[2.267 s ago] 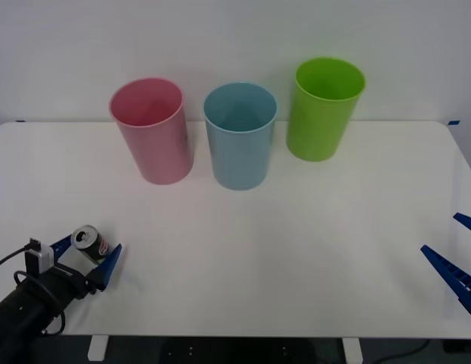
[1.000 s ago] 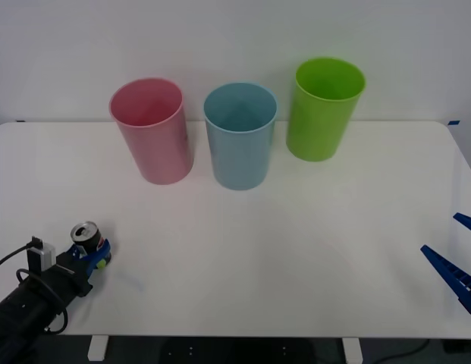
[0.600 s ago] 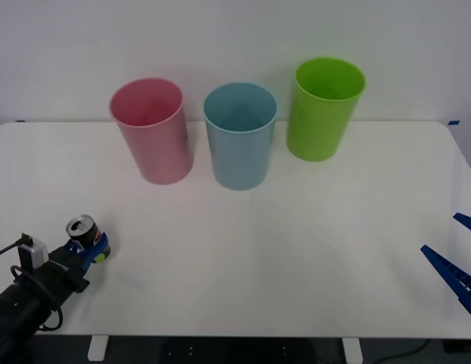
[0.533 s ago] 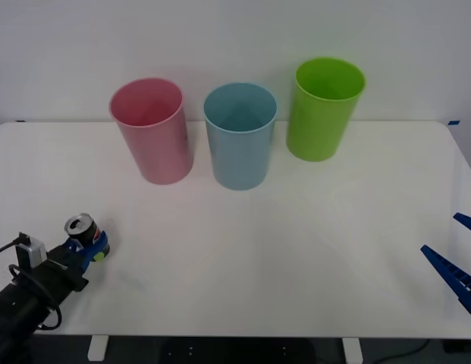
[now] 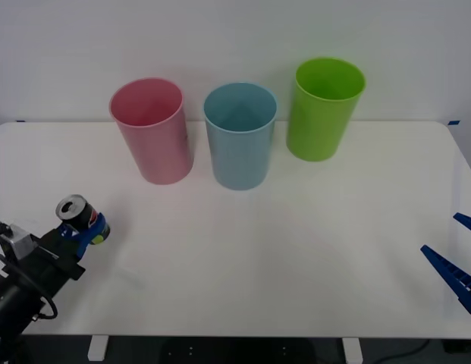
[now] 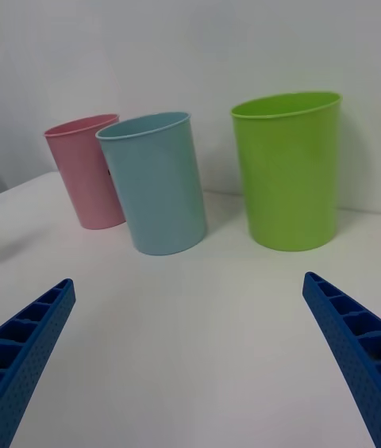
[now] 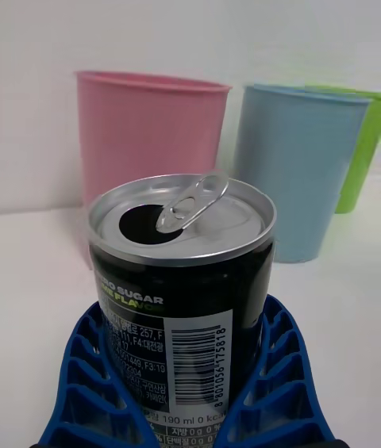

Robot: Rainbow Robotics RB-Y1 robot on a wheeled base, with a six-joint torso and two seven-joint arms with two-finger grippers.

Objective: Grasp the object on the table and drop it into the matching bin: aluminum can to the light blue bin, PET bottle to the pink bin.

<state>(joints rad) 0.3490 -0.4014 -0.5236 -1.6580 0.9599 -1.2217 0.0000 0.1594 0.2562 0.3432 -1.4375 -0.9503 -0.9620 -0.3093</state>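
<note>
White surface [image 5: 296,250], near-left corner: the left pincer [image 5: 82,236] pinches the aluminum can [image 5: 77,216], grasp made; carrying it to the light blue bin [image 5: 240,136] remains. Right pincer [image 5: 456,262] waits, spread.

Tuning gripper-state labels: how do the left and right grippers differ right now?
The left gripper is shut on the aluminum can at the table's near left corner; the right gripper holds nothing, at the right edge. The left fingers wrap the can's body; the right fingers stand wide apart. Both have blue ribbed fingers.
</note>
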